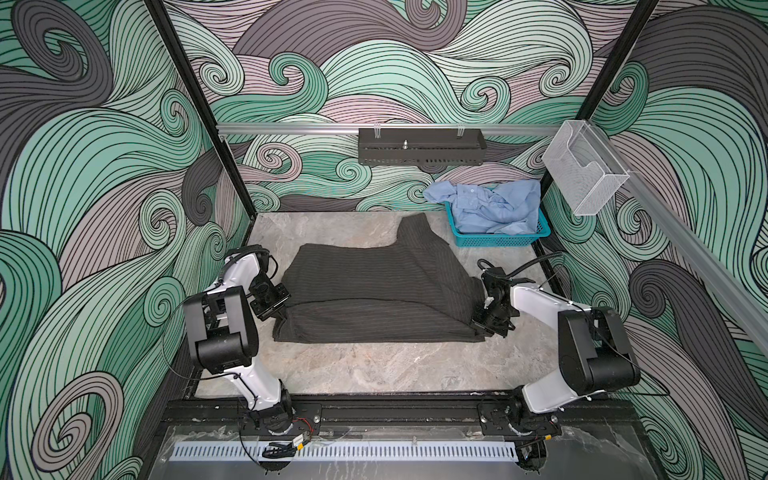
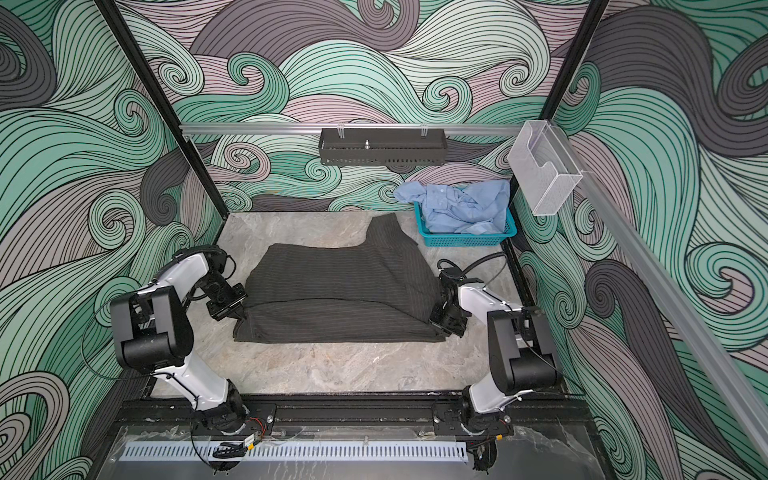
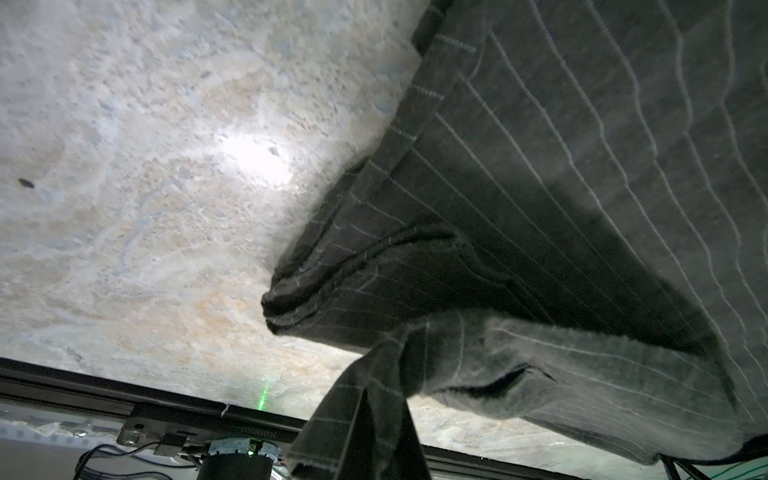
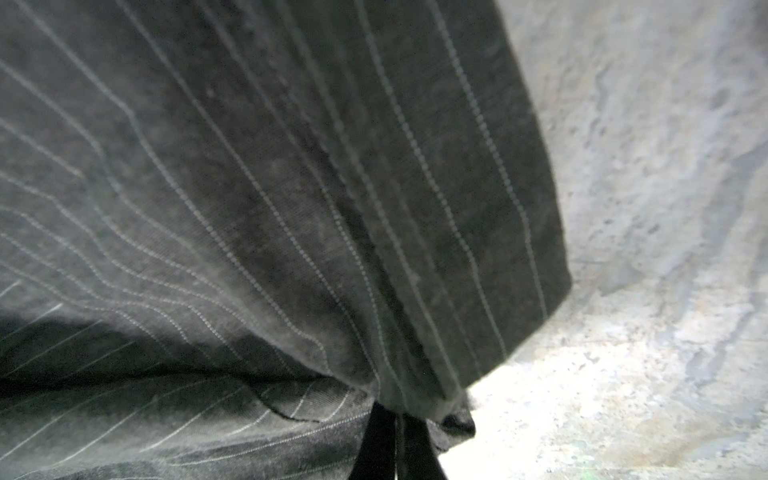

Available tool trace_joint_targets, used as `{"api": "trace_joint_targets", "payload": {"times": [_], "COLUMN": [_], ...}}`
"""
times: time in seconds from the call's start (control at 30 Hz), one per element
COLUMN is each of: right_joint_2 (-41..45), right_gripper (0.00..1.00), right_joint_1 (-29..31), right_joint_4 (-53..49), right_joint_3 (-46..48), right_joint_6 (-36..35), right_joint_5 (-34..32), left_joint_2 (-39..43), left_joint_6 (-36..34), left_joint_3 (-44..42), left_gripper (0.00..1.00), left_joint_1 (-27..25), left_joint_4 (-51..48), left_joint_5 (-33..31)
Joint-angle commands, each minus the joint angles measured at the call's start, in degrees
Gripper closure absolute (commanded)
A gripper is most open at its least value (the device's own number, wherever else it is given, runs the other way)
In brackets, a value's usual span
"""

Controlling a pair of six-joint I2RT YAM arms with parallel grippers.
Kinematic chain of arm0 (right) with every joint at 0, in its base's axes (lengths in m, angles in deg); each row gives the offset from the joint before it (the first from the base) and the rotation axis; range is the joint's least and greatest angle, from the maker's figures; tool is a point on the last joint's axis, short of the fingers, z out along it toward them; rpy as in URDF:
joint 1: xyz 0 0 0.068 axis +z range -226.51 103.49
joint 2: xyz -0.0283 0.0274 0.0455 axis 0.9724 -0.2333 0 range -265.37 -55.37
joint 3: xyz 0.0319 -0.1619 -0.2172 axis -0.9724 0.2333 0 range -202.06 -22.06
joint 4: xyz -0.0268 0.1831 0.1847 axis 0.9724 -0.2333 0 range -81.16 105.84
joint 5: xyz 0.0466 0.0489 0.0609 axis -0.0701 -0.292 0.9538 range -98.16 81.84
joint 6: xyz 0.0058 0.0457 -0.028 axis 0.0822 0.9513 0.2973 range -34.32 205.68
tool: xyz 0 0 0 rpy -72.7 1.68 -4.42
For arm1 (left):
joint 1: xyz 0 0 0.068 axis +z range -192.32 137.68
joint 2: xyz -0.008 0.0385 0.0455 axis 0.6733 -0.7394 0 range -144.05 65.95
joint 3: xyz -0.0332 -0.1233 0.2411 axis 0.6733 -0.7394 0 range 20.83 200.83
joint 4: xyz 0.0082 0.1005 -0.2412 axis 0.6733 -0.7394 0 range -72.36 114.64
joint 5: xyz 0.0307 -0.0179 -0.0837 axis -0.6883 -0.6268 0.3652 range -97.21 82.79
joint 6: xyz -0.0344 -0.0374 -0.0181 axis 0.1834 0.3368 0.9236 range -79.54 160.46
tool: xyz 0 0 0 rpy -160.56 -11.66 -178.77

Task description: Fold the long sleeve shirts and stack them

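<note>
Closest to each wrist camera is pinstriped cloth clamped tight: the left gripper (image 3: 365,440) and right gripper (image 4: 397,446) both pinch the charcoal shirt (image 1: 374,291), a hold the top views barely show. Those views show it part-folded in the middle of the table (image 1: 374,365), with a gripper at each side edge. At the far right, the blue shirt (image 1: 490,208) is heaped in a teal basket (image 1: 498,240).
</note>
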Motion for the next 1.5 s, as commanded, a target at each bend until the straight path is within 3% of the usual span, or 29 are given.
{"api": "trace_joint_targets", "payload": {"times": [0.0, 0.17, 0.27, 0.33, 0.43, 0.67, 0.8, 0.87, 1.0, 1.13, 1.27, 1.47], "right_joint_2": [-0.2, 1.0, 1.4, 1.7, 2.7, 8.9, 14.9, 16.0, 11.4, 5.6, -0.6, -7.7], "right_gripper": [1.0, 1.0, 1.0, 1.0, 1.0, 0.99, 0.82, 0.81, 0.81, 0.81, 0.83, 0.85], "right_joint_1": [-0.6, -0.6, -0.5, -0.5, -0.6, 0.2, 1.9, 4.4, 10.1, 14.0, 16.0, 15.8], "right_joint_4": [0.2, -0.3, -0.6, -0.8, -1.3, -5.9, -8.5, -8.4, -7.4, -3.6, 0.3, 2.7], "right_joint_3": [1.9, 1.8, 1.5, 1.5, 1.3, -1.4, -3.9, -5.9, -11.0, -12.4, -11.4, -7.8], "right_joint_6": [0.2, 0.0, 0.1, 0.1, 0.2, -0.6, -0.4, 0.7, 3.4, 5.7, 7.1, 7.2], "right_joint_5": [-5.3, -4.9, -4.8, -4.7, -4.2, -2.8, -2.1, -1.8, -1.1, 0.4, 2.1, -1.3], "left_joint_2": [-1.1, 0.3, -0.7, -0.9, -0.1, 4.8, 7.6, 8.4, 5.5, 1.8, -1.3, -3.9], "left_joint_6": [0.4, -0.3, -1.0, -0.8, -0.5, -0.8, 0.0, 0.9, 5.0, 6.8, 7.6, 8.0], "left_joint_3": [2.6, 5.3, 6.6, 5.8, 5.3, 4.3, 3.5, 2.6, 0.3, -2.7, -4.4, -6.3], "left_gripper": [0.99, 0.88, 0.74, 0.58, 0.51, 0.49, 0.5, 0.51, 0.54, 0.55, 0.55, 0.55], "left_joint_1": [-0.9, -1.6, -2.3, -2.6, -2.9, -3.7, -9.9, -14.1, -19.6, -20.3, -20.1, -18.6], "left_joint_4": [0.6, 0.5, -0.3, -0.3, -0.8, -1.9, -1.1, 1.4, 6.4, 10.2, 10.4, 9.9], "left_joint_5": [-2.7, -2.0, -1.9, -2.9, -5.0, -3.5, -0.8, 3.1, 7.1, 7.3, 3.2, -1.4]}}
